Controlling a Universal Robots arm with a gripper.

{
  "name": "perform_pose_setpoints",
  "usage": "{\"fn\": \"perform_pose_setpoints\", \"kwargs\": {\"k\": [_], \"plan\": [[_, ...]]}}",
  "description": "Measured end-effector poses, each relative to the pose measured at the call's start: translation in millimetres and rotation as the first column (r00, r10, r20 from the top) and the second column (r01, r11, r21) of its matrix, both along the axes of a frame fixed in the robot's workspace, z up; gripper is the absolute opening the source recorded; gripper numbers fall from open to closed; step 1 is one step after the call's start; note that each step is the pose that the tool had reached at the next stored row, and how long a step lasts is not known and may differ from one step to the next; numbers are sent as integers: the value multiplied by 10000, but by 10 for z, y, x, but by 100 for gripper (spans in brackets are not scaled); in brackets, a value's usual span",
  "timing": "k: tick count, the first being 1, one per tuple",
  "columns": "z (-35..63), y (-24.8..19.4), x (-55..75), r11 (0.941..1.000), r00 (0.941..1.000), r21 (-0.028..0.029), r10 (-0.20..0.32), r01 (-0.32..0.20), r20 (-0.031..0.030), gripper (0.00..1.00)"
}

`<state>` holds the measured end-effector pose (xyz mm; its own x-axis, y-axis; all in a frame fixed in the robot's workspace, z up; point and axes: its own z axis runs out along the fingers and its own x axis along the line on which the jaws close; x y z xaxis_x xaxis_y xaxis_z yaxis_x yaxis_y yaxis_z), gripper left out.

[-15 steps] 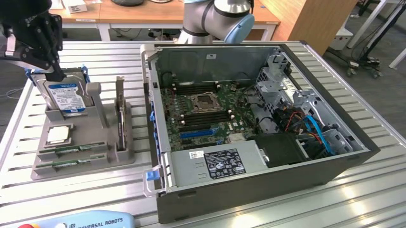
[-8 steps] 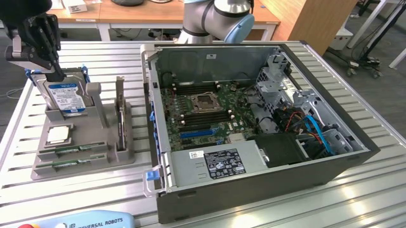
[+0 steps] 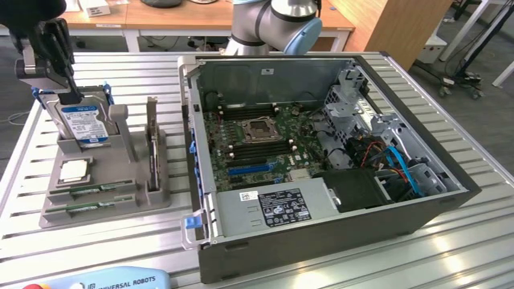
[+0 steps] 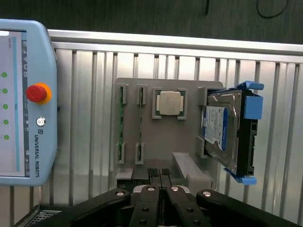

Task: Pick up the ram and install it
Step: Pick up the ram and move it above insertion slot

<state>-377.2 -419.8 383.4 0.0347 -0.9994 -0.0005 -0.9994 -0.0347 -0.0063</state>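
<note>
Gripper [image 3: 69, 85] [image 4: 158, 174] hangs in the air over the far end of the grey holder [image 3: 105, 215] [image 4: 165, 139], close above the hard drive [image 3: 84, 123] [image 4: 218, 127]. Jaws fully closed, fingertips pressed together, nothing held.

Ram not picked up: two green sticks sit on edge in slots at the holder's near end. The outer ram stick [image 3: 86, 208] [image 4: 121, 123] is along the holder edge facing the control tablet [image 3: 105, 280] [image 4: 23, 99]. The inner ram stick [image 3: 92, 191] [image 4: 140, 120] is just beside it, parallel. Both are well apart from the gripper.

The processor chip [image 3: 72, 170] [image 4: 169, 103], square and silver, lies flat in its pocket between the ram slots and the hard drive. The hard drive stands upright and a bit tilted in blue brackets at the holder's far end, blue label showing.

The holder sits near the slatted metal table's [image 3: 96, 253] [image 4: 85, 118] edge on the exterior view's left. The open computer case [image 3: 321, 241] lies on its side just beside the holder, on the exterior view's right. The motherboard [image 3: 249, 150] is exposed, with an empty processor socket [image 3: 259, 129] at its middle. The robot arm base [image 3: 273, 21] is behind the case at the table's far edge. The control tablet lies at the table's near edge, red button up.
</note>
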Motion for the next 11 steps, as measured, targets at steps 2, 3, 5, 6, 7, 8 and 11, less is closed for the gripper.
{"fn": "perform_pose_setpoints", "kwargs": {"k": [2, 3, 5, 6, 7, 8, 11], "plan": [[0, 0, 0, 10000, 10000, 1, 30, -30, 1, 10], [-1, 0, 0, 10000, 10000, 1, 31, -31, 1, 10], [-1, 0, 0, 10000, 10000, 1, 31, -31, 1, 10], [-1, 0, 0, 10000, 10000, 1, 31, -31, 1, 10], [0, 0, 0, 10000, 10000, 1, 35, -35, 1, 10], [-1, 0, 0, 10000, 10000, 1, 39, -39, 1, 10], [-7, 4, 0, 10000, 10000, 3, 42, -42, 3, 10]]}}
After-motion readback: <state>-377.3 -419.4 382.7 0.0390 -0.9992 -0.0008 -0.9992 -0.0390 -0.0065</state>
